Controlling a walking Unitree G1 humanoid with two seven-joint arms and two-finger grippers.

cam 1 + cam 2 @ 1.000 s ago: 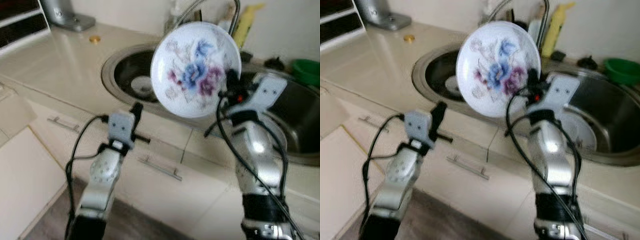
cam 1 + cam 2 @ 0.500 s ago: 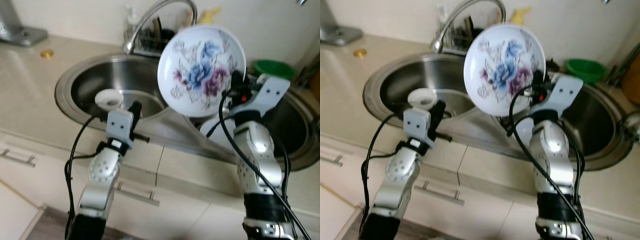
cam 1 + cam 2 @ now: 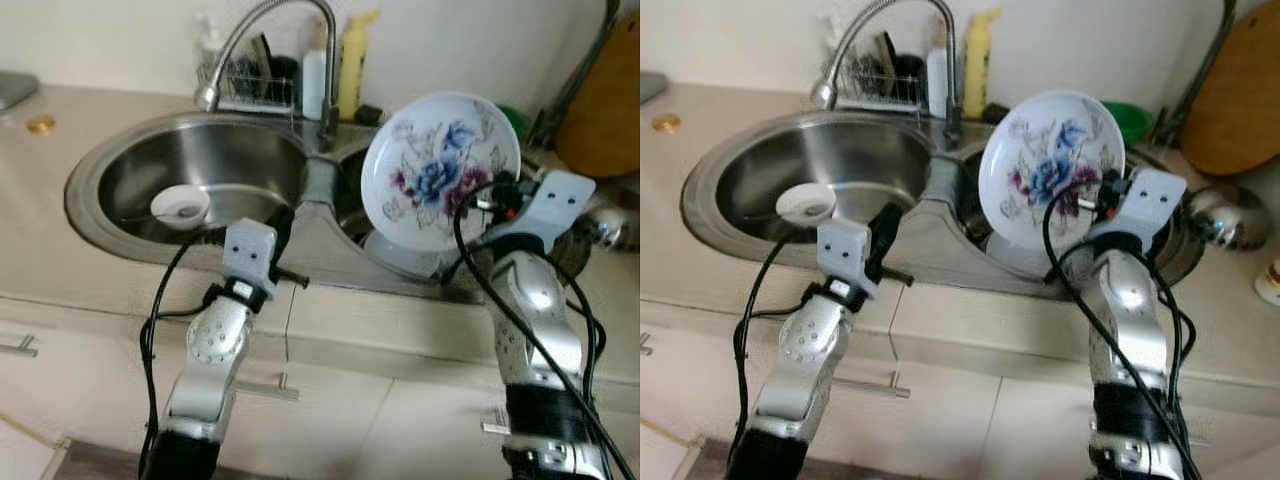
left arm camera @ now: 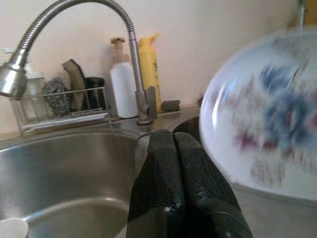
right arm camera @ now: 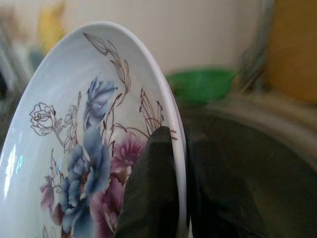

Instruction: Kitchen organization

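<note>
We hold the flowered plate [image 3: 440, 165] upright on its edge above the right basin of the sink [image 3: 90, 200], our right gripper [image 5: 181, 188] pinching its rim, one finger on each face. Under it another white plate [image 3: 400, 255] lies in that basin. Our left gripper [image 4: 173, 163] hovers over the sink's front edge with its fingers pressed together and nothing between them. A small white dish [image 3: 180, 205] sits in the left basin. Behind stand the tap [image 3: 270, 30], a wire rack [image 3: 245, 85], a white bottle [image 3: 315, 85] and a yellow bottle [image 3: 350, 70]; a green bowl [image 3: 1130, 120] and a wooden board [image 3: 1240, 95] lie to the right. Compared with a second ago, our view has swung right, the drawers are still in view, and the plate now hangs over the right basin.
</note>
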